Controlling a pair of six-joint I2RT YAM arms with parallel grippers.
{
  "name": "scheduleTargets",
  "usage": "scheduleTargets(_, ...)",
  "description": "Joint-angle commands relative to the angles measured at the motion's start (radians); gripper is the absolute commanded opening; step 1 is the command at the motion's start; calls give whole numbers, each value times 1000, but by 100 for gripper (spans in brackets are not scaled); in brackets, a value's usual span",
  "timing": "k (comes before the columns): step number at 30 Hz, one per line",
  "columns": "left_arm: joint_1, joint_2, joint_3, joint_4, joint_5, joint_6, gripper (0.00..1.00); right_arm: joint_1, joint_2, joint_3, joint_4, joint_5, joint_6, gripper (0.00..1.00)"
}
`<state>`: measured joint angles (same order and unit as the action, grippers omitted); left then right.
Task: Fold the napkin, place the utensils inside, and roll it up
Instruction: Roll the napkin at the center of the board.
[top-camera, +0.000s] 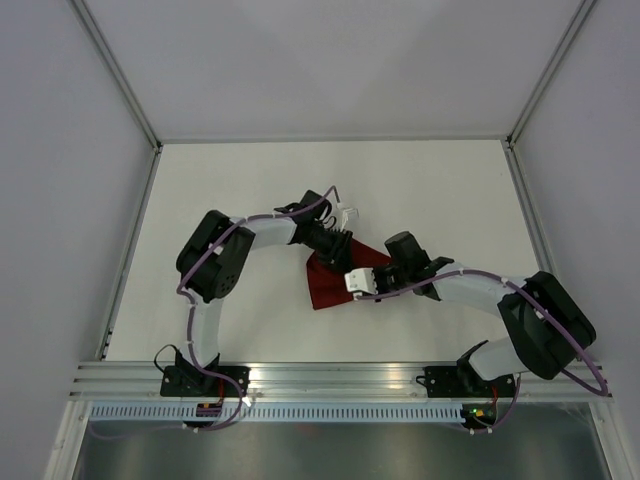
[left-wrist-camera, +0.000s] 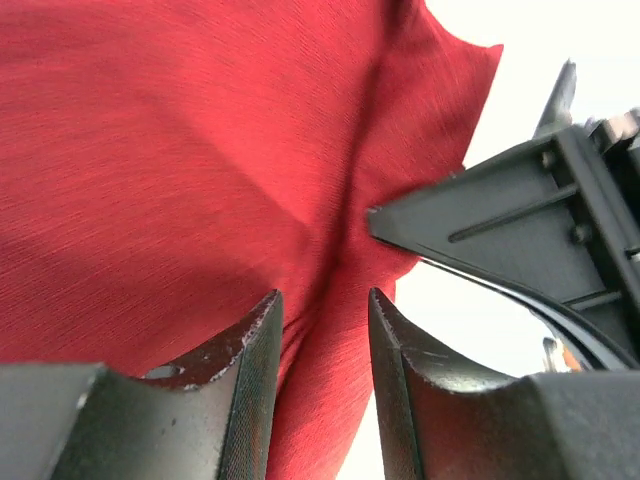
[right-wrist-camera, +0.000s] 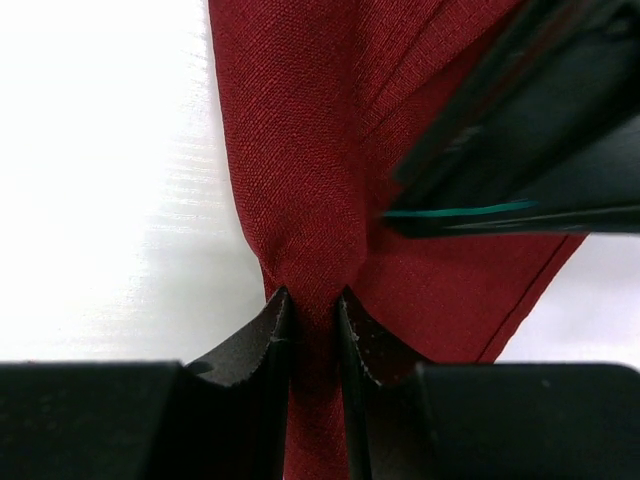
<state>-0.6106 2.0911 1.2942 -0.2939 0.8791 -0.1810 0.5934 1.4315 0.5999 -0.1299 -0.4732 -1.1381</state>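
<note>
The dark red napkin (top-camera: 325, 285) lies bunched on the white table between my two arms. It fills part of the left wrist view (left-wrist-camera: 150, 150) and part of the right wrist view (right-wrist-camera: 300, 130). My right gripper (right-wrist-camera: 312, 295) is shut on a pinched fold of the napkin, and in the top view (top-camera: 362, 272) it sits at the cloth's right edge. My left gripper (left-wrist-camera: 322, 295) has its jaws apart, with a ridge of cloth lying between them and bare table showing beside it. In the top view (top-camera: 338, 246) it is near the napkin's middle. No fork is in view.
The white table (top-camera: 230, 190) is enclosed by grey walls with metal rails (top-camera: 130, 250) along its sides. An aluminium rail (top-camera: 330, 375) runs along the near edge by the arm bases. The two grippers are close together, and each shows in the other's wrist view.
</note>
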Motion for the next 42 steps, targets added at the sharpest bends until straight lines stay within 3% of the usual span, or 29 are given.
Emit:
scheduleTargets(1,52,-115,-32,110,-161,-170,45,-1,59,3,-105,11,6,13)
scheduleTargets(5,133,-227,-160,287,-236,-322,44,-23,84,37,-146,-10,3,12)
scheduleTargets(9,158,-382,-286,406,-443,-345,45,-66,139,133,-244,-85,-12,12)
scheduleTargets(16,153,-641,-571,640,-684,-367,47,-152,328,343,-532,-198,-77,12)
scheduleTargets(19,118,-749,-654,703,-807,-316,47,-179,403,429,-632,-217,-104,12)
scheduleTargets(23,-53,-845,-713,743,-1043,-122,48,-205,489,538,-735,-234,-130,12)
scheduleTargets(27,-202,-810,-702,724,-1161,32,50,-216,563,607,-793,-242,-130,12)
scheduleTargets(31,-314,-761,-679,694,-1180,141,50,-228,644,688,-885,-254,-127,12)
scheduleTargets(42,-485,-534,-507,540,-1169,347,52,-231,711,764,-933,-242,-95,12)
